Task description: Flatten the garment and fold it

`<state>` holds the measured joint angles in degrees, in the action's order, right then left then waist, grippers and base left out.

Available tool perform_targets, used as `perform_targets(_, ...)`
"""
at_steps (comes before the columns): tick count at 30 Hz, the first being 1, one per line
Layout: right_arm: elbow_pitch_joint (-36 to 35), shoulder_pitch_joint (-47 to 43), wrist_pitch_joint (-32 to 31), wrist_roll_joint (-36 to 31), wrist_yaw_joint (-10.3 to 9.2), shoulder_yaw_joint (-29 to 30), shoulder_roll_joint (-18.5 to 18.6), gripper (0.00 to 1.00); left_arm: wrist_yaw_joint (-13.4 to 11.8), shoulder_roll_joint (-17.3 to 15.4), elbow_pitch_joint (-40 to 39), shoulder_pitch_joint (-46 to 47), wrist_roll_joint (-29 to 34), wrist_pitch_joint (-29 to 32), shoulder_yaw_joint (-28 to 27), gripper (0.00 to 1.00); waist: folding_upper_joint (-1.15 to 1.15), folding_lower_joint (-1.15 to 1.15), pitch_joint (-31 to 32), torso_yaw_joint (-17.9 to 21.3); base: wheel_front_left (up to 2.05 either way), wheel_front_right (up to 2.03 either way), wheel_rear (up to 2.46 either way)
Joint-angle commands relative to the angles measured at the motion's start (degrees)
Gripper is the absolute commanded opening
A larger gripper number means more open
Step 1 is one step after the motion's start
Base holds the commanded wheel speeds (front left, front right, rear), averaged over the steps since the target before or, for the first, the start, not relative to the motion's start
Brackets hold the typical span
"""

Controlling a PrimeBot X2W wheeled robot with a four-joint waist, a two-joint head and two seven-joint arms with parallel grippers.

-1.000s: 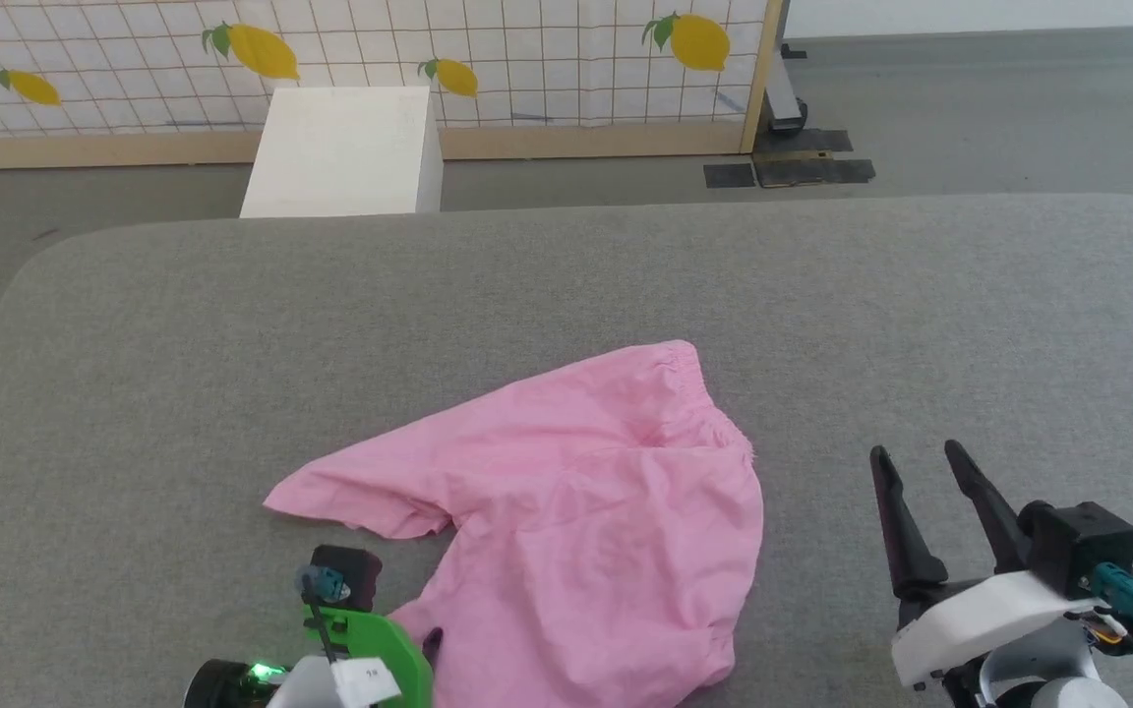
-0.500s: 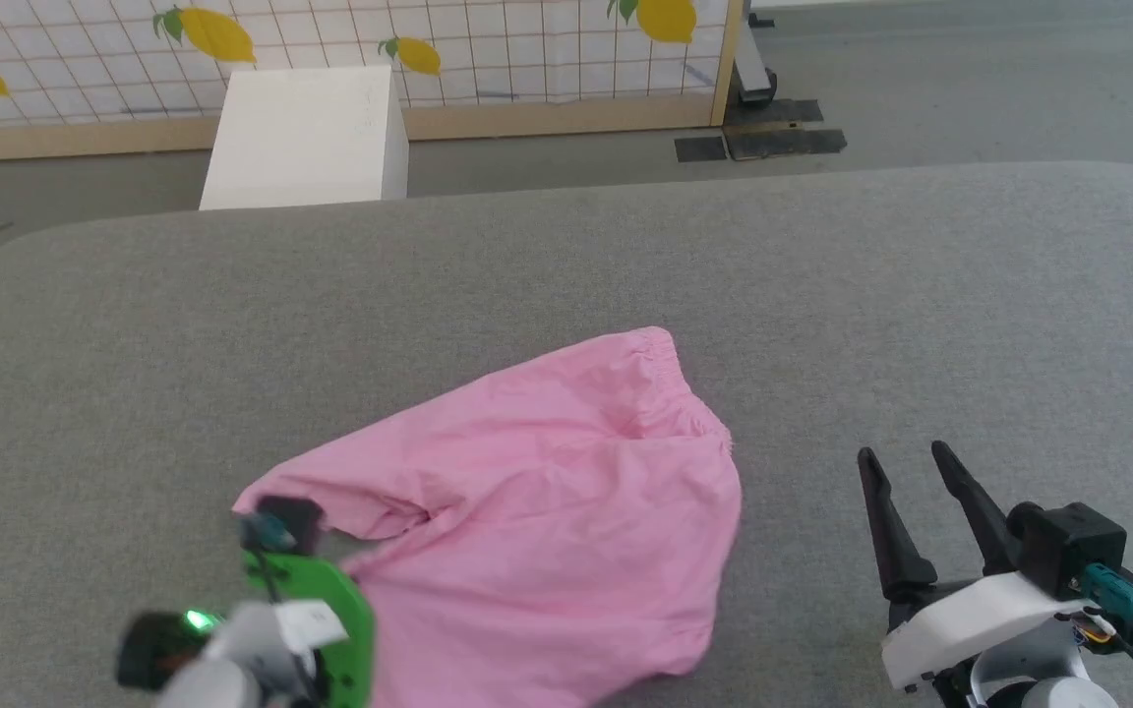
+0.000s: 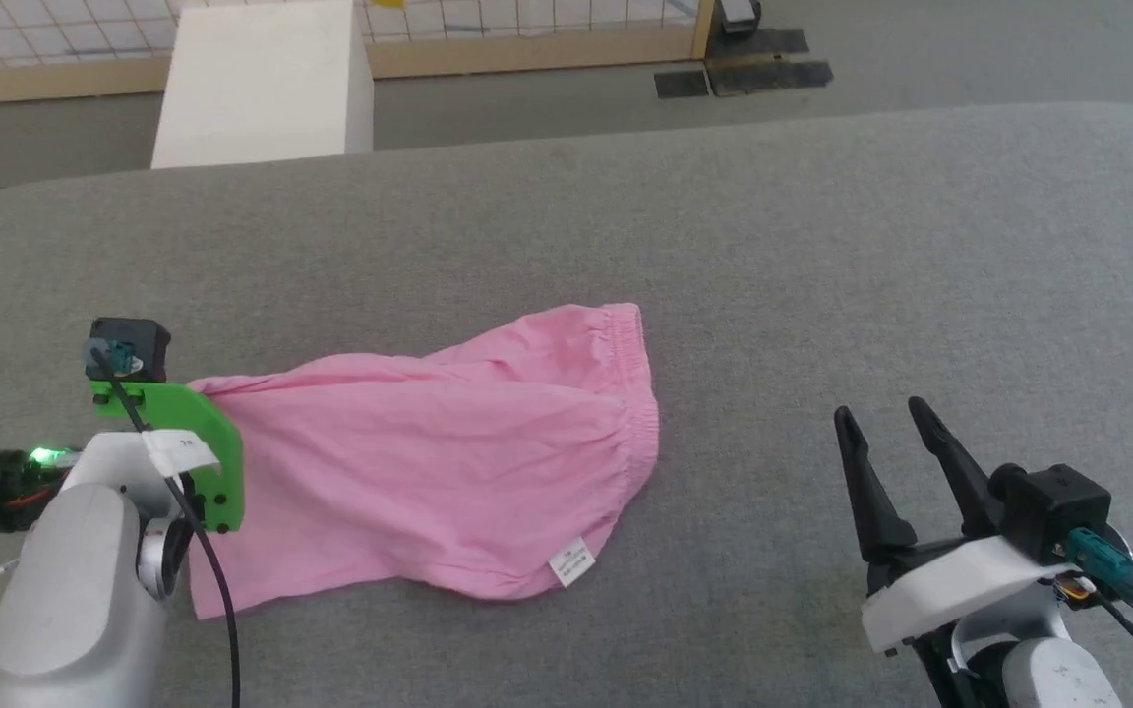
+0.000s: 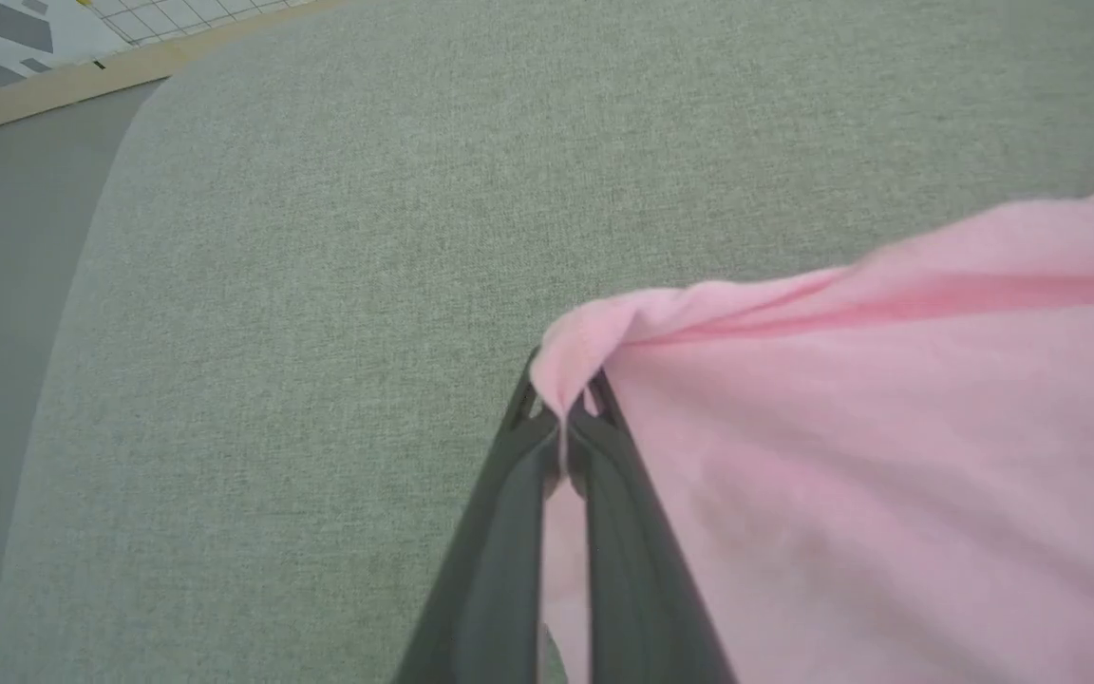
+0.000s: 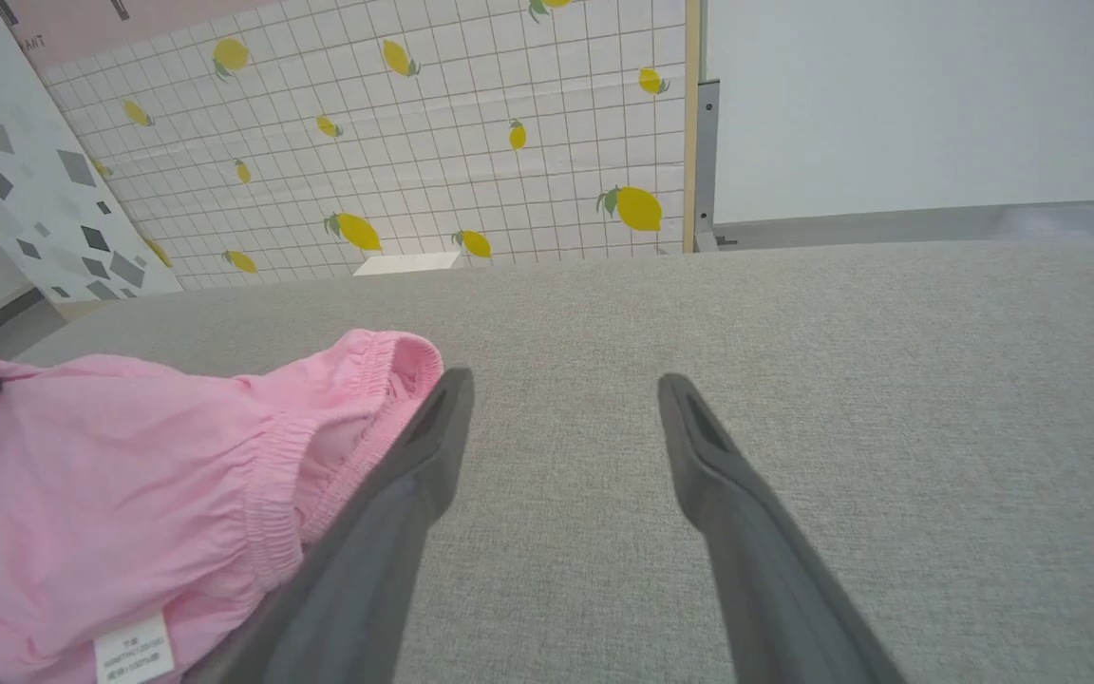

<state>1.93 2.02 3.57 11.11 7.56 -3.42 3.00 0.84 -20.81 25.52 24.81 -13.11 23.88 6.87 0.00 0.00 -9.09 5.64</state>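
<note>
Pink shorts [image 3: 429, 462] lie on the grey tabletop [image 3: 822, 246], stretched sideways. The left jaws are clamped on one corner; the shorts run from them toward the right jaws, which stand apart, empty, near the waistband [image 3: 647, 413].

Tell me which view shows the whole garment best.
Head view: the garment shows nearly whole on the grey surface. Left wrist view gives one corner pinched in the shut jaws of the left gripper. Right wrist view gives the gathered waistband end and white tag.
</note>
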Motion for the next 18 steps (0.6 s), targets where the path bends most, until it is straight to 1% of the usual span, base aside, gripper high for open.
perform_targets(1, 0.22, 0.95, 0.45, 0.35, -0.08, -0.32, -0.13, 1.0, -1.13, 0.4, 1.51, 0.93, -0.33, -0.84, -0.64, 0.37, 0.0, 0.0, -0.85, 0.87, 0.0, 0.0, 0.0)
perform_targets(2, 0.31, 1.07, 0.51, 0.37, -0.08, -0.42, -0.13, 1.0, -1.34, 0.66, 2.32, 1.18, -0.57, -1.52, -0.85, 0.82, 0.0, 0.0, -0.97, 0.94, 0.0, 0.0, 0.0)
perform_targets(3, 0.4, 1.15, 0.59, 0.37, -0.08, -0.49, -0.13, 1.0, -1.43, 1.12, 3.06, 1.3, -0.86, -2.72, -0.98, 1.0, 0.0, 0.0, -1.03, 0.95, 0.0, 0.0, 0.0)
perform_targets(6, 0.38, 1.05, 0.67, 0.36, -0.08, -1.01, -0.13, 1.0, -1.65, 2.8, 3.81, 0.59, -2.04, -6.97, -1.56, 1.0, 0.0, 0.0, -0.7, 0.64, 0.0, 0.0, 0.0)
perform_targets(9, -0.09, 0.59, 0.03, 0.0, -0.08, -2.21, -0.13, 1.0, -2.93, 4.92, 2.64, -1.36, -3.33, -14.66, -3.15, 1.0, 0.0, 0.0, 0.06, -0.21, 0.0, 0.0, 0.0)
perform_targets(12, -0.84, 0.02, -1.26, -0.55, -0.08, -3.76, -0.13, 1.0, -3.2, 7.63, 0.27, -4.27, -5.22, -22.68, -4.64, 1.0, 0.0, 0.0, 0.74, -1.42, 0.0, 0.0, 0.0)
perform_targets(15, -1.52, -0.46, -3.2, -0.78, -0.08, -6.11, -0.13, 1.0, -2.67, 10.43, -3.46, -8.02, -6.77, -31.13, -5.5, 1.0, 0.0, 0.0, 1.29, -2.97, 0.0, 0.0, 0.0)
perform_targets(17, -1.51, -0.4, -4.59, -0.73, -0.08, -7.62, -0.13, 1.0, -1.96, 11.91, -5.87, -10.29, -7.13, -35.32, -5.29, 1.0, 0.0, 0.0, 1.41, -4.06, 0.0, 0.0, 0.0)
perform_targets(18, -1.4, -0.24, -5.31, -0.6, -0.08, -8.38, -0.13, 1.0, -1.55, 12.38, -6.79, -11.12, -7.31, -36.5, -5.33, 1.0, 0.0, 0.0, 1.37, -4.53, 0.0, 0.0, 0.0)
